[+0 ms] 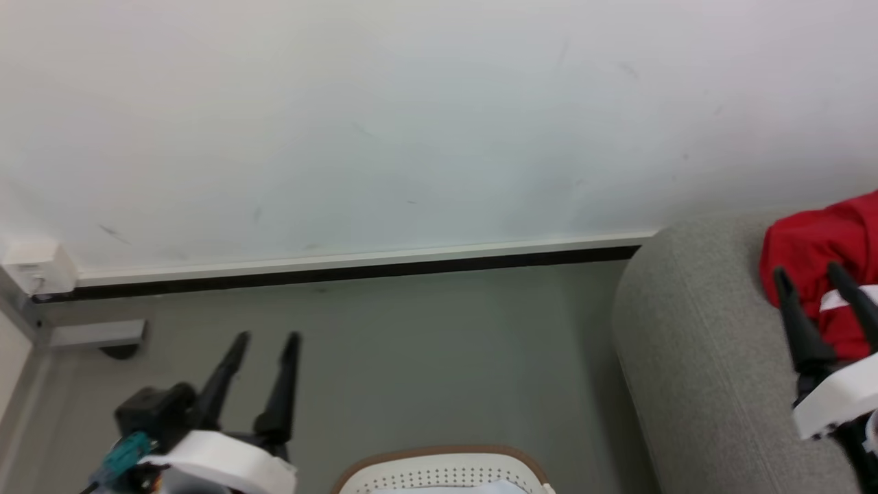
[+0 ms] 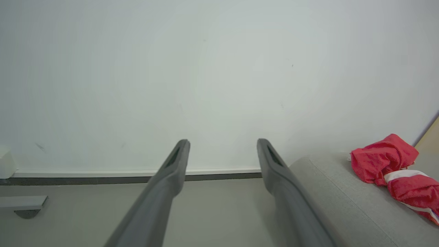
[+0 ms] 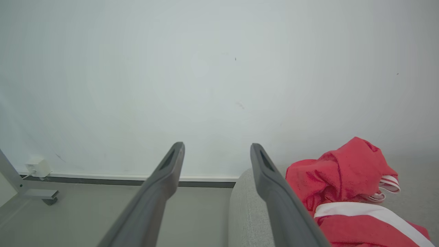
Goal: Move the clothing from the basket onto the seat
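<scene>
Bright, even, diffuse light in all 3 views; shadows faint. Wall (image 1: pixel 411 123) washes pale, dimmer twd corners in wrist views. Soft shade on floor (image 1: pixel 439 357) along seat (image 1: pixel 672 357) edge. Red clothing (image 3: pixel 343 171) saturated, folds lightly shaded. Right gripper (image 1: pixel 806 271) slightly smeared in head view; in wrist views own fingers (image 3: pixel 274 187) soft, close to lens.

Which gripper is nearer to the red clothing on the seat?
Right. The right gripper hangs open just beside the clothing, over the seat. The left gripper, also open, is far off over the floor, on the basket's other side.
</scene>
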{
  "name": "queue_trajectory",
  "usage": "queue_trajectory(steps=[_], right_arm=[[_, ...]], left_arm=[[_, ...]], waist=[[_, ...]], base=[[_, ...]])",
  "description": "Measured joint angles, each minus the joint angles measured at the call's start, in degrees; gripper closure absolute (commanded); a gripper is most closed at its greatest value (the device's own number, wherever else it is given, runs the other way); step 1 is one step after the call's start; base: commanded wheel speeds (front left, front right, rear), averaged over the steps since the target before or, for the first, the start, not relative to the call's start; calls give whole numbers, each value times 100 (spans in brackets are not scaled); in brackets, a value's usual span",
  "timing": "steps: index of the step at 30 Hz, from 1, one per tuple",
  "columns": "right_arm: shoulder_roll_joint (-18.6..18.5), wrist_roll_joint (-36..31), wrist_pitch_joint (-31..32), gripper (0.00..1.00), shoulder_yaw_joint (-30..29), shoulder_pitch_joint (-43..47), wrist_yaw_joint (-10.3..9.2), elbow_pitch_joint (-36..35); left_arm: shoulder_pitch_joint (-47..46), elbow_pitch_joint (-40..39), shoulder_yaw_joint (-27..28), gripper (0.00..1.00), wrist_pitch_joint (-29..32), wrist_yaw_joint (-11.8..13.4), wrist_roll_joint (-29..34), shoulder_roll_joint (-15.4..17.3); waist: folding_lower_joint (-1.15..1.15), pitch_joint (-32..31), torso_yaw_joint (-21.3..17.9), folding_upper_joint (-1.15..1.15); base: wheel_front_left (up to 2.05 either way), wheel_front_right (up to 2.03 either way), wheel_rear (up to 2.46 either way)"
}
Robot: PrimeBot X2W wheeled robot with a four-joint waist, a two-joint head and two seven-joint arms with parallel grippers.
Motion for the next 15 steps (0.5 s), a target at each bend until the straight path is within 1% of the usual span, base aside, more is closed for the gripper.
queue_trajectory(steps=[1,2,5,7,12,15], right_arm=[[138,-86,-134,0,-7,107,0,-52],[280,-119,-276,0,-16,203,0,-77],[634,-313,-716,0,47,549,0,-99],[786,-453,-1015,0,102,815,0,-52],[938,-705,-1644,0,386,1258,0,151],[990,-845,-1982,0,533,1319,0,293]], left_arm=[[127,-24,144,0,0,86,9,-9],[248,-42,299,0,-1,102,10,-20],[606,-56,572,0,0,119,35,-96],[775,-55,764,0,0,113,122,-180],[1131,-96,1168,0,0,-2,465,-470],[1270,-85,1315,0,0,-152,676,-635]], waist=[[0,-35,55,0],[0,-67,105,0],[0,-143,211,0],[1,-176,266,0],[1,-229,333,0],[1,-227,328,0]], base=[[0,0,0],[0,0,0],[0,0,0],[0,0,0],[0,0,0],[0,0,0]])
